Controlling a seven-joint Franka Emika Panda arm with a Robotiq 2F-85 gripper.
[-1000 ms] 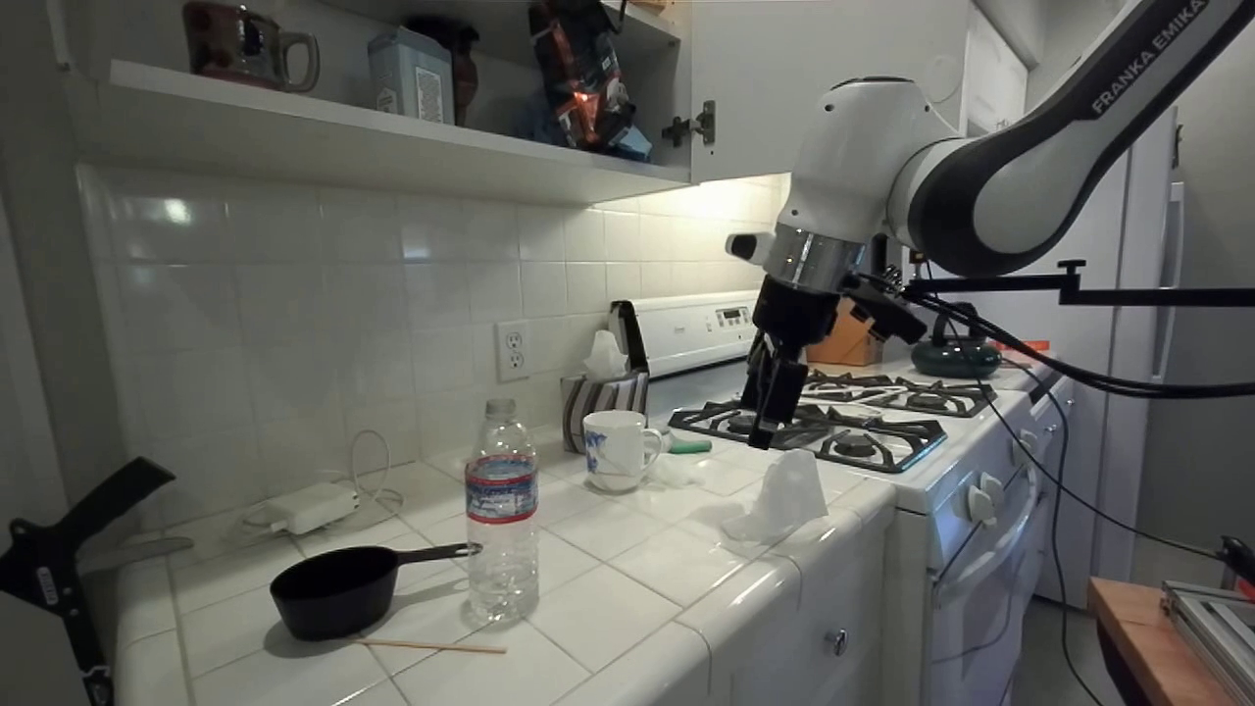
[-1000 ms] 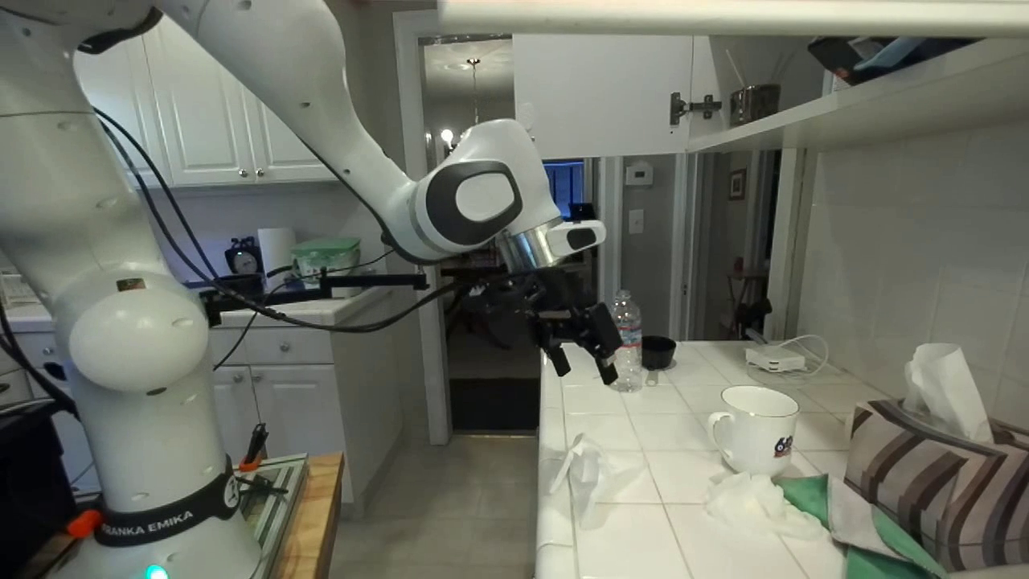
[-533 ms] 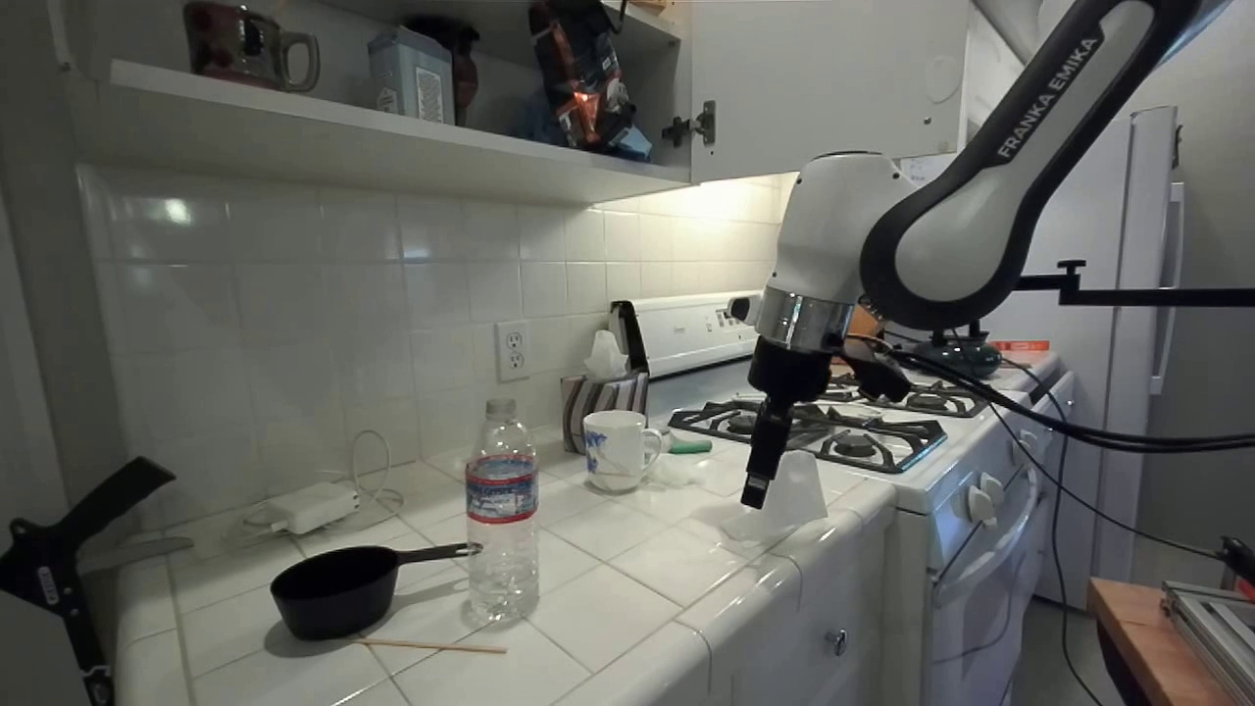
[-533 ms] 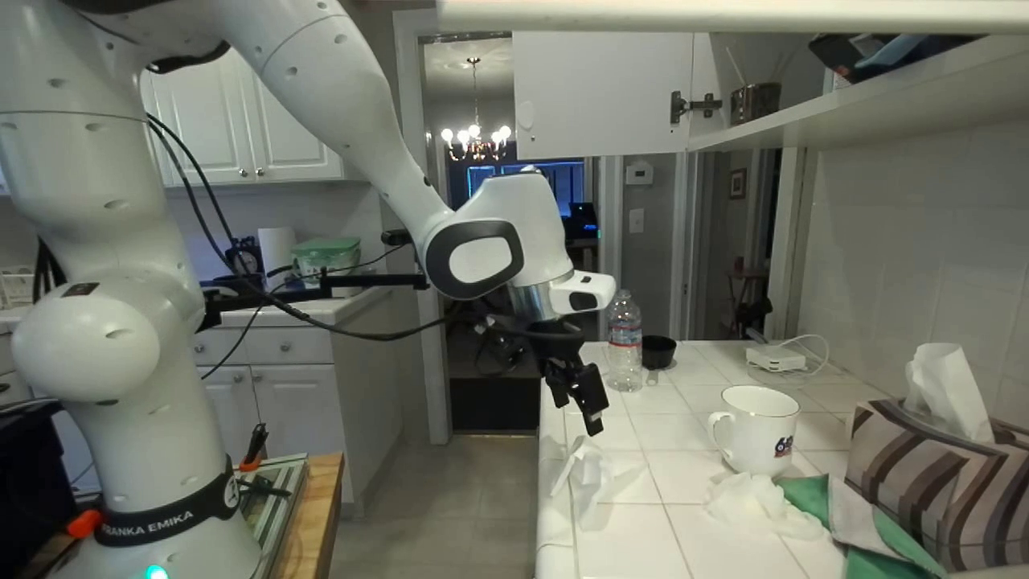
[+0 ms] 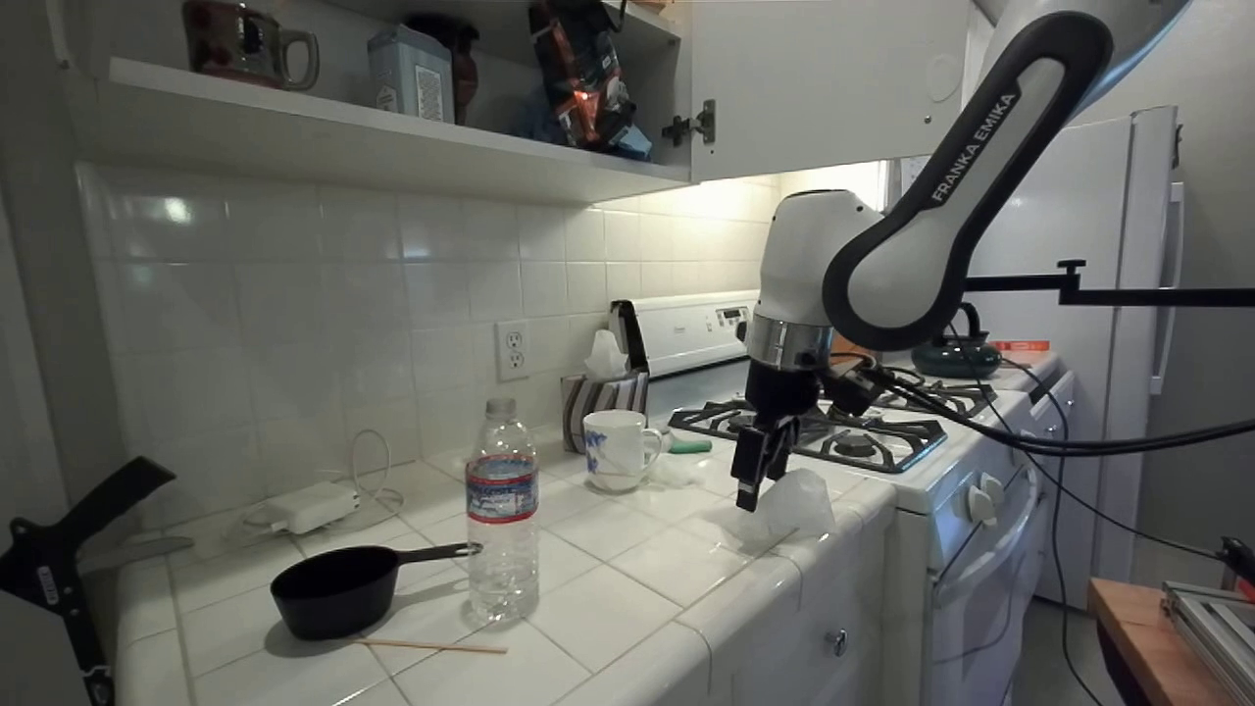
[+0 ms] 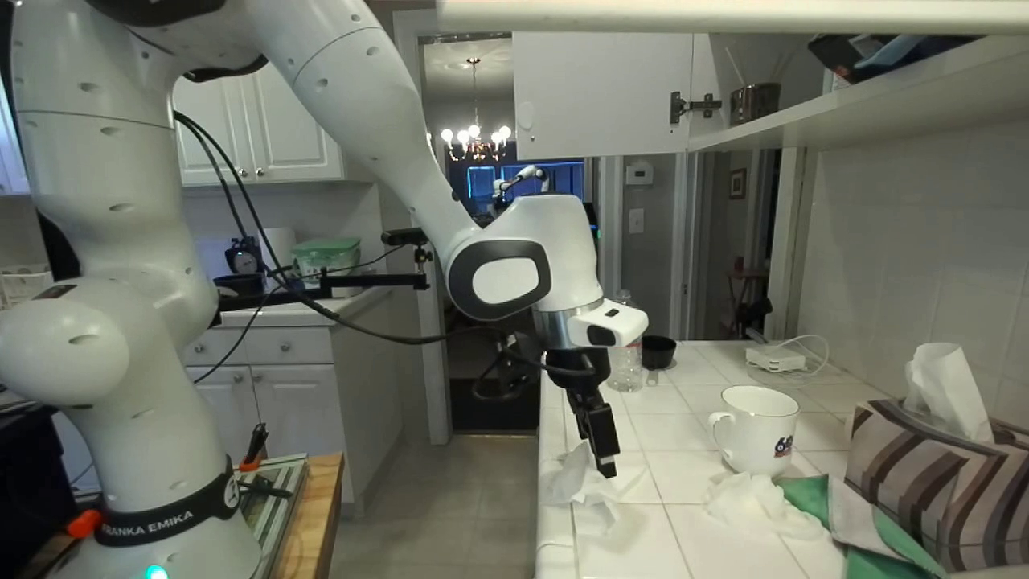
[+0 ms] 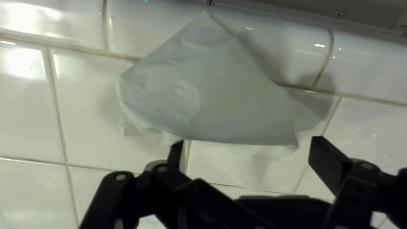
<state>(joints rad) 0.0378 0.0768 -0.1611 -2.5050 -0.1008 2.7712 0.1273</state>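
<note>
A crumpled white tissue (image 7: pixel 206 92) lies near the counter's front edge, part of it standing up in a fold; it shows in both exterior views as the tissue (image 5: pixel 802 502) and the tissue (image 6: pixel 577 482). My gripper (image 7: pixel 247 143) points down just above the tiles beside it, jaws wide apart, only tile and a thin trailing part of the tissue visible between them. The left finger (image 7: pixel 175 156) in the wrist view meets the tissue's near edge; whether it presses there I cannot tell. In an exterior view the gripper (image 6: pixel 601 454) partly covers the tissue.
A white mug (image 6: pixel 756 430), a second crumpled tissue (image 6: pixel 760 507) and a striped tissue box (image 6: pixel 924 482) stand toward the wall. Farther along are a plastic bottle (image 5: pixel 502 520), a black pan (image 5: pixel 333 593) and a thin stick (image 5: pixel 431 646). The stove (image 5: pixel 853 446) adjoins the counter.
The arm has come down to the counter and the gripper has turned, from well above to beside the tissue. The tissue's upright peak has slumped and shifted slightly. The jaws stayed wide.
</note>
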